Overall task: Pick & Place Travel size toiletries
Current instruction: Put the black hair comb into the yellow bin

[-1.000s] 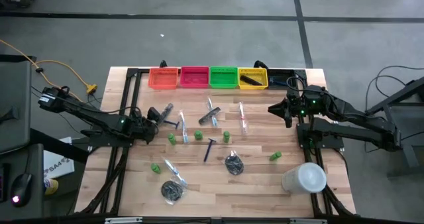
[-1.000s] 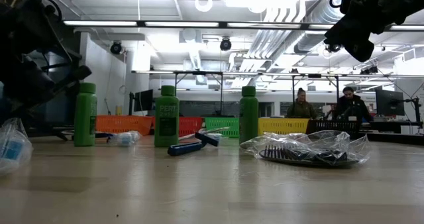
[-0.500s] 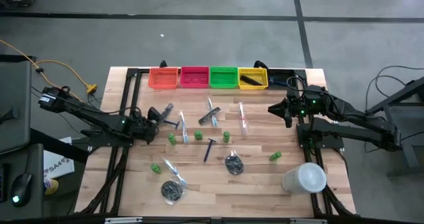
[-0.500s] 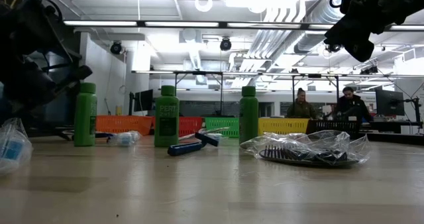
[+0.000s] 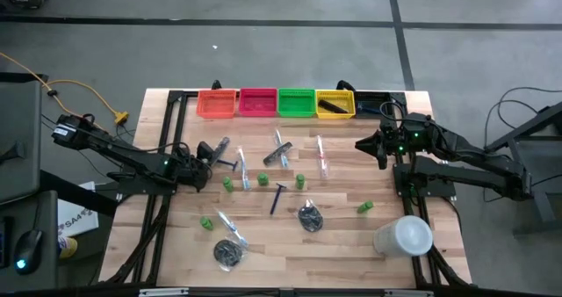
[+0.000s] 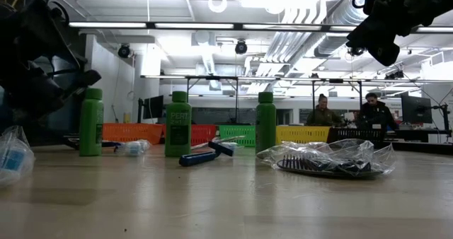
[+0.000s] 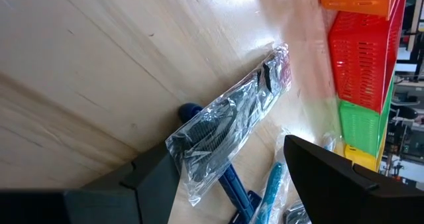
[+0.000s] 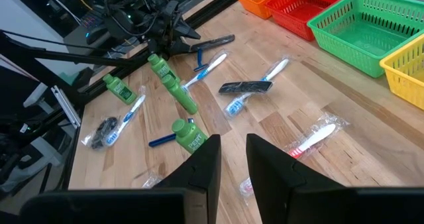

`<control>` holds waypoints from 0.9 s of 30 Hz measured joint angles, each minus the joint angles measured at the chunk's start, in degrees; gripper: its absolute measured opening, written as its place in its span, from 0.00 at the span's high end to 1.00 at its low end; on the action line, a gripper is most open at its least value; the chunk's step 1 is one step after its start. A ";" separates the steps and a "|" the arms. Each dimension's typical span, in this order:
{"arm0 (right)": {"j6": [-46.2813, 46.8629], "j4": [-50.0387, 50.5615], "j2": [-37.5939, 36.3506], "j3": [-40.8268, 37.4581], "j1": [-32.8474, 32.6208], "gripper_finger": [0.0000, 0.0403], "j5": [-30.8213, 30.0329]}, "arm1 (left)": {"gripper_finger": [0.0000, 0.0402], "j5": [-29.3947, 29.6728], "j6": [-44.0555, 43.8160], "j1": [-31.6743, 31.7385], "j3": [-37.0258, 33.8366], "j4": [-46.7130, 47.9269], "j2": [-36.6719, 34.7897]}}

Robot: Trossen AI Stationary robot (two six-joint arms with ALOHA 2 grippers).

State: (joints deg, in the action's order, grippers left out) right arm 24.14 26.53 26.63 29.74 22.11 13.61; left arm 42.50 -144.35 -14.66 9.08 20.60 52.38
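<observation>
Left gripper (image 7: 225, 184) open, straddling wrapped comb (image 7: 228, 121); right gripper (image 8: 232, 161) nearly shut, idle; most toiletries unsorted; one comb in yellow bin (image 5: 335, 105).

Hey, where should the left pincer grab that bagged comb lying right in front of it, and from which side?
Probably across the middle of the comb, coming straight down from above. It lies flat on the table in a clear wrapper, long and thin, so closing across its narrow width suits it best. The left pincer is open and already straddles its near end. A blue razor lies partly underneath, so keep clear of that.
</observation>
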 joint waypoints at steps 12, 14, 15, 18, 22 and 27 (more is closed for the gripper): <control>0.00 0.00 0.00 0.00 0.00 0.84 -0.02 | 0.34 -1.25 0.04 0.02 0.00 -0.90 0.00; 0.00 -0.01 -0.02 0.00 0.00 0.84 0.00 | 0.34 -1.73 0.04 0.02 0.00 -1.06 0.00; 0.00 -0.01 0.00 0.00 0.00 0.84 0.00 | 0.34 -1.87 0.04 0.02 0.01 -1.13 0.00; 0.00 0.00 -0.01 0.00 0.00 0.84 0.00 | 0.34 -2.10 0.04 0.02 0.02 -1.16 0.00; 0.00 0.00 -0.02 0.00 0.00 0.84 0.00 | 0.35 -2.28 0.04 0.02 0.02 -1.11 0.00; 0.00 0.01 -0.02 0.00 0.00 0.84 0.00 | 0.44 -2.76 0.02 0.02 0.02 -0.90 0.00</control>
State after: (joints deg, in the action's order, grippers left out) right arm 24.14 26.55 26.61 29.74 22.11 13.61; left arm 39.74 -144.33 -14.63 9.10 19.70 52.38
